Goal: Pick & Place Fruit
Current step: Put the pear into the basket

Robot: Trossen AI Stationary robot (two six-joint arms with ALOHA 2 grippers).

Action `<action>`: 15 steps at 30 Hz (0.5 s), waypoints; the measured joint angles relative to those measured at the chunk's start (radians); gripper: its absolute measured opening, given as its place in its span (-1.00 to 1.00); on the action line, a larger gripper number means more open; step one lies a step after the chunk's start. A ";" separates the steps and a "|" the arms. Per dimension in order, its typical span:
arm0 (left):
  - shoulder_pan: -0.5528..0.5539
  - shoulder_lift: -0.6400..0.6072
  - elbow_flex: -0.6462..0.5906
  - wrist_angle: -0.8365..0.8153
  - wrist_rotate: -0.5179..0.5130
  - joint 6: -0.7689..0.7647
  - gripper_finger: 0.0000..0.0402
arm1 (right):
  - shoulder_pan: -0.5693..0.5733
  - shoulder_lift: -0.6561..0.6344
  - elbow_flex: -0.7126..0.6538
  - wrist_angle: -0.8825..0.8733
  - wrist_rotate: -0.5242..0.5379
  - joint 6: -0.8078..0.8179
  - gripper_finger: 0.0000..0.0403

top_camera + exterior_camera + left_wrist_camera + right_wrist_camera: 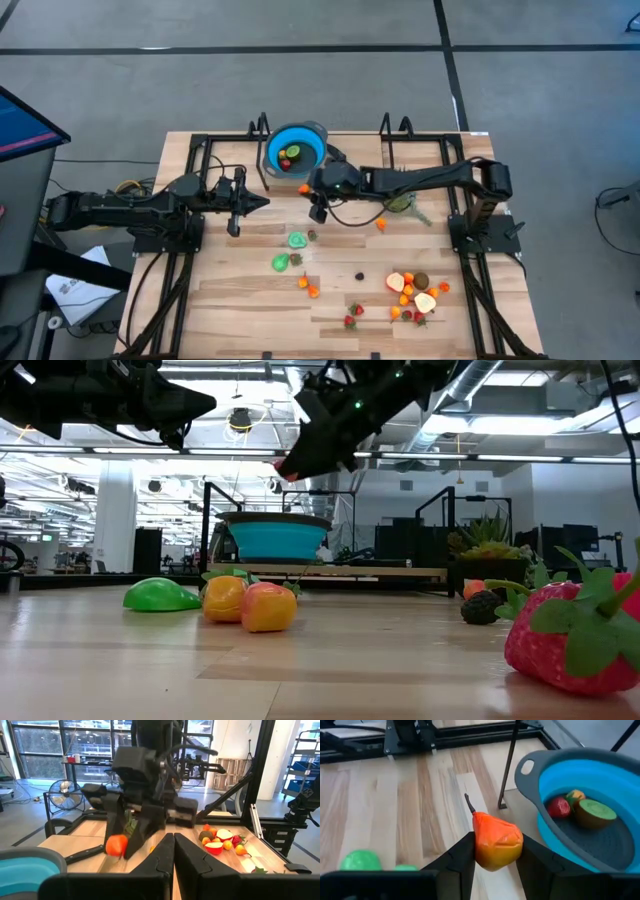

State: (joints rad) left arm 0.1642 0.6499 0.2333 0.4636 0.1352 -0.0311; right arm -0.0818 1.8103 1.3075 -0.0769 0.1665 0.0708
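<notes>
Wooden planks top the table (240, 290), with open workshop floor behind. At left, the left gripper (262, 203) hovers with fingers pressed shut, holding nothing. Next comes the blue bowl (296, 150), which in the right wrist view holds three fruits: red, orange and a kiwi half. Just beside its rim, the right gripper (492, 851) pinches an orange pear-shaped fruit (496, 841) between partly spread fingers. The high and left wrist views show the fruit cluster (415, 293) far right.
</notes>
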 joint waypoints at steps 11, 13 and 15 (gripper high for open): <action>0.000 0.000 0.000 0.000 0.000 0.000 -0.99 | -0.015 0.003 0.000 0.016 0.042 0.000 -0.41; 0.000 0.000 0.000 0.000 0.000 0.000 -0.99 | -0.025 0.003 0.000 0.019 0.046 0.000 -0.41; 0.000 0.000 0.000 0.000 0.000 0.000 -0.99 | -0.036 0.003 0.000 0.042 0.048 0.000 -0.41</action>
State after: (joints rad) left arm 0.1638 0.6498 0.2333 0.4637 0.1352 -0.0311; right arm -0.1177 1.8130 1.3079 -0.0353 0.2150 0.0711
